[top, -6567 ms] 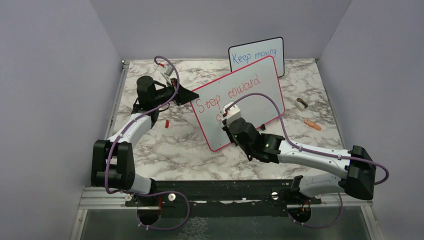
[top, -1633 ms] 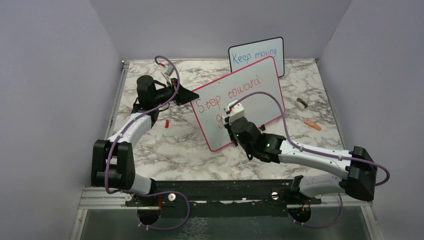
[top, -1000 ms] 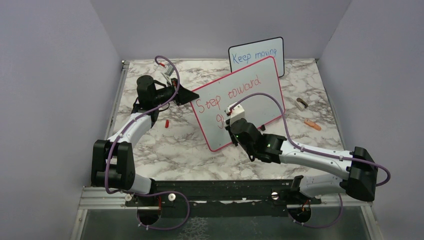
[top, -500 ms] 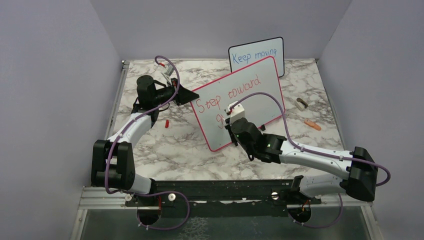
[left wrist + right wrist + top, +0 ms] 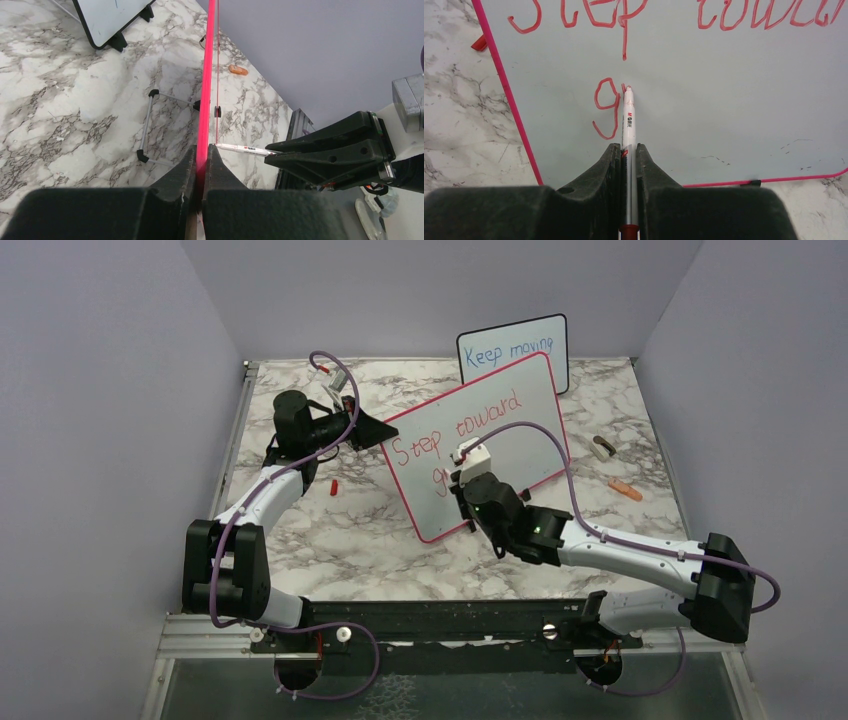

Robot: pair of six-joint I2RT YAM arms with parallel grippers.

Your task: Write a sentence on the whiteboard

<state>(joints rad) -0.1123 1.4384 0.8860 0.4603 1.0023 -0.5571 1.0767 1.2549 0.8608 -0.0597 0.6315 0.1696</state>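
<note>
Marble-pattern table (image 5: 330, 530), walled on three sides.

Left: the left arm reaches up the left side. A small red cap (image 5: 333, 485) lies loose on the marble just beside it.

Left gripper (image 5: 385, 430): jaws pinched tight on the left edge of the whiteboard (image 5: 535, 390). The left wrist view shows the pink frame running edge-on between the two black fingers (image 5: 182, 167). A wire stand with black tips (image 5: 147, 125) sits on the marble behind the board.

Centre: the whiteboard is propped up and leaning back, skewed across the middle of the table, low corner nearest the arms, high corner toward the back wall. The sentence (image 5: 455, 427) is in red marker. Top line reads "Step toward". Below it is a "g" and the start of one more stroke.

Right gripper (image 5: 628, 155): closed hard on a white-barrelled marker (image 5: 628, 122), the barrel straight out between the fingers. The marker tip is on the board face, just right of the "g", at the top of the short new stroke.

Behind the high corner: a smaller black-framed board (image 5: 512, 348), upright, blue writing "Keep moving", lower part hidden.

Right: two small items well apart from the boards, one brownish with a white part (image 5: 603, 447), one orange (image 5: 624, 489). Too small to identify.
</note>
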